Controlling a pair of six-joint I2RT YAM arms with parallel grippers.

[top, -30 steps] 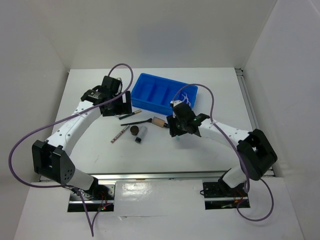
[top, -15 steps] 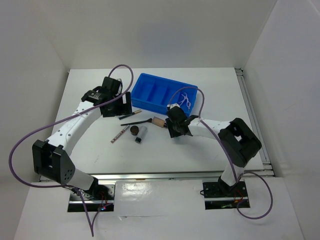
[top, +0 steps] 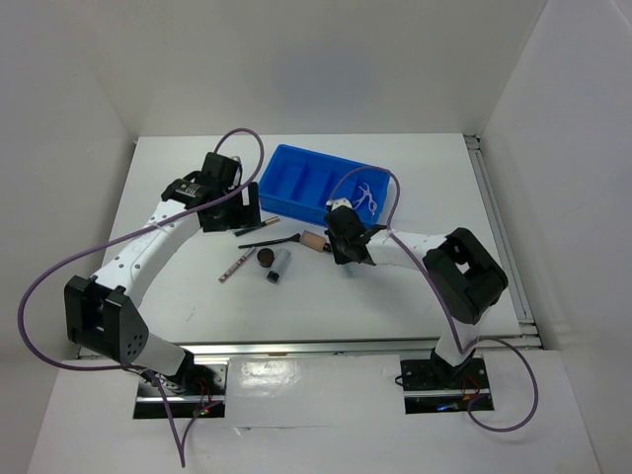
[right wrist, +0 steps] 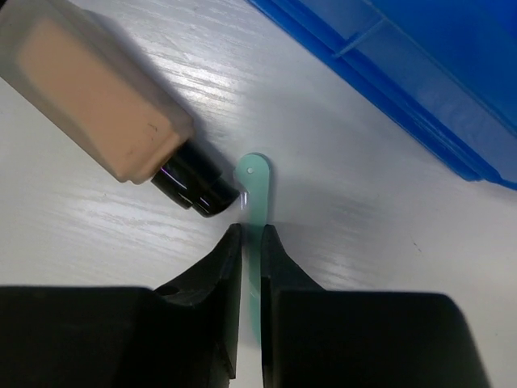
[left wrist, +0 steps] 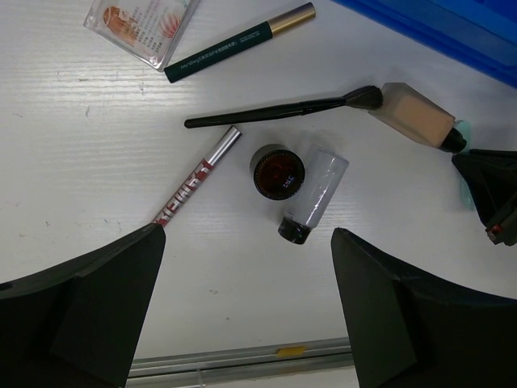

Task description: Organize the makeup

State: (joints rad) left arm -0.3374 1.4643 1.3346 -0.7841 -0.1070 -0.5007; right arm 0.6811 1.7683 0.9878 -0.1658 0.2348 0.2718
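Note:
My right gripper is shut on a thin pale green tool at table level, right beside the black cap of the beige tube. In the top view it sits just in front of the blue tray. My left gripper is open and empty, hovering over the table. Below it lie a pinkish packet, a dark pencil with a gold cap, a black brush, a red-silver pencil, a brown round pot and a grey cylinder.
The blue tray has several long compartments; a pale scissor-like tool lies in its right end. The tray's front wall runs close behind my right gripper. White walls enclose the table. A metal rail runs along the near edge.
My right gripper has moved down beside the beige tube and its elbow has folded in. The left arm and the loose makeup have not moved.

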